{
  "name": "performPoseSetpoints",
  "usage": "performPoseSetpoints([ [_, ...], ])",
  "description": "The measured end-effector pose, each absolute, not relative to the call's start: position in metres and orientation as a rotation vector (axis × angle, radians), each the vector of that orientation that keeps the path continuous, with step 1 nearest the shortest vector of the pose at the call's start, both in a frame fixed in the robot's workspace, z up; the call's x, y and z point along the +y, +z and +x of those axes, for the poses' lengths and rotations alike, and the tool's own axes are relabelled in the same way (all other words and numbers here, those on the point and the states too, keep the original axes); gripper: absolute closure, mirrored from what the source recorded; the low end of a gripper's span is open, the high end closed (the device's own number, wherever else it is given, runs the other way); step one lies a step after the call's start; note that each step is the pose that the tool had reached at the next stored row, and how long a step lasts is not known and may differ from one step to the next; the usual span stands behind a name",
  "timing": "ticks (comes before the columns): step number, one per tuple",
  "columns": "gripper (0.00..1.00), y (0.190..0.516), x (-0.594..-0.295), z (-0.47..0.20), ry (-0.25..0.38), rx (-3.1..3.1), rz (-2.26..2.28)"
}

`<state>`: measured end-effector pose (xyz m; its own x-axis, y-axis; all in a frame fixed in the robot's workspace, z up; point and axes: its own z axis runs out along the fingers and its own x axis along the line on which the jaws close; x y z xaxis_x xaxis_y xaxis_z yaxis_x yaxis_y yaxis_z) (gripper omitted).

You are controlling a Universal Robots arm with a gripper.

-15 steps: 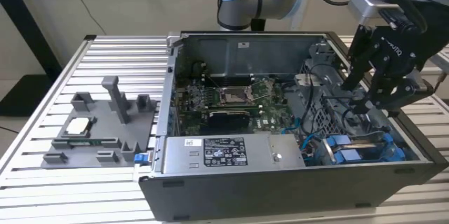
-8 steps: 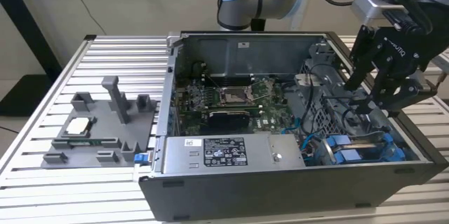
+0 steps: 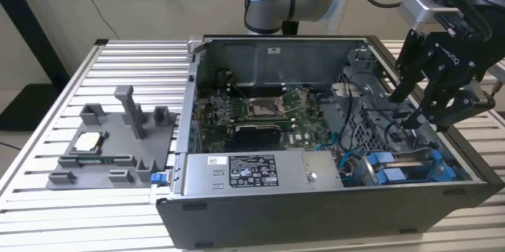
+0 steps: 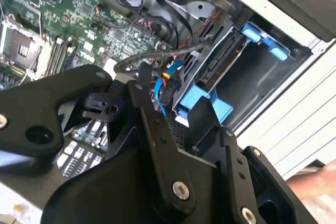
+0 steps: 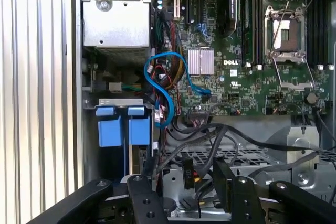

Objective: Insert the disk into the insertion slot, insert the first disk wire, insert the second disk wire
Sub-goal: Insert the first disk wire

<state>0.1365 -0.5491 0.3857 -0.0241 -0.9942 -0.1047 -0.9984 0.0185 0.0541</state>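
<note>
The disk [image 3: 410,168] sits in its blue carrier inside the insertion slot [image 3: 467,172], at the case's front corner on the exterior view's right. In the first wrist view the carrier's blue tabs [image 5: 119,128] stand up from the grey bay [image 5: 119,102]. In the second wrist view the disk's edge [image 4: 219,62] lies between blue carrier parts [image 4: 202,103]. My gripper [image 3: 418,119] hangs just above the bay, half open. A black wire connector [image 5: 187,174] with orange and yellow leads lies between its fingers [image 5: 142,192]. A blue cable [image 5: 163,87] loops from the motherboard towards the bay.
The grey labelled power-supply box [image 3: 261,172] lies along the case's near side, and the motherboard [image 3: 261,110] with its square socket is behind it. Black cable bundles [image 5: 236,135] cross beside the gripper. A grey fixture [image 3: 110,139] stands on the slatted table on the exterior view's left.
</note>
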Motion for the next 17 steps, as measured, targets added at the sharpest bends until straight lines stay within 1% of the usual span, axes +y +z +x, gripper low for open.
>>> performPoseSetpoints([
  [8, 0.45, 0.3854, -0.5477, 0.1321, 0.174, 2.217, -2.166],
  [9, 0.71, 0.3854, -0.5476, 0.1324, 0.174, 2.216, -2.167],
  [10, 0.77, 0.3854, -0.5476, 0.1325, 0.174, 2.215, -2.168],
  [13, 0.77, 0.3852, -0.5473, 0.1329, 0.174, 2.21, -2.174],
  [14, 0.81, 0.3852, -0.5473, 0.1329, 0.174, 2.209, -2.174],
  [17, 0.81, 0.3851, -0.5472, 0.133, 0.174, 2.208, -2.176],
])
